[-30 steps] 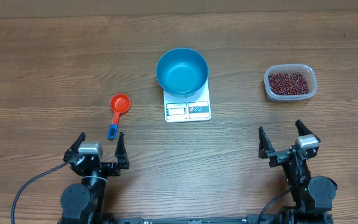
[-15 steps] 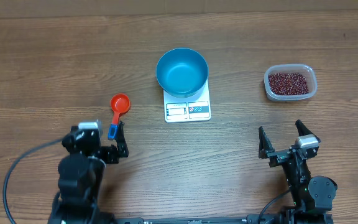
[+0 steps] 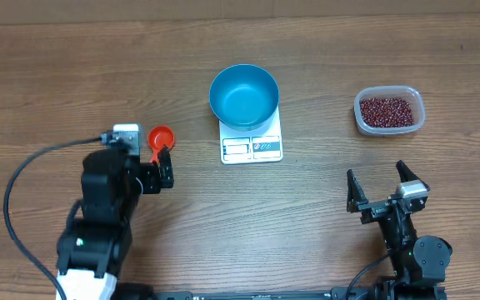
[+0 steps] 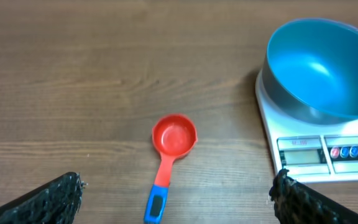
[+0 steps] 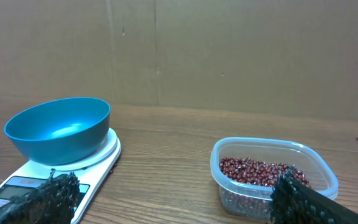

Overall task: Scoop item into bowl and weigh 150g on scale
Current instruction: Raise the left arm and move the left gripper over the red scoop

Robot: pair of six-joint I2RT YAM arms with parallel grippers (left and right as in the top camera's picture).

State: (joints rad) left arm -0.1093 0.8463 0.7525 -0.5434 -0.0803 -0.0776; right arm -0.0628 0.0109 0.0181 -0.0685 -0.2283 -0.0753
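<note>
— What lay on the wooden table (image 3: 290, 225)?
— A red measuring scoop (image 4: 165, 163) with a blue-tipped handle, flat on the wood, cup facing up.
— Anything else?
— A clear, open-topped plastic tub (image 3: 421, 110) with rounded corners, well apart from the scoop. A brown cardboard wall (image 5: 229, 50) stood behind.

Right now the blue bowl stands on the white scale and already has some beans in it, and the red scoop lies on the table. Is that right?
Not quite: the bowl on the scale is empty, as the left wrist view shows. The scoop does lie on the table.
</note>
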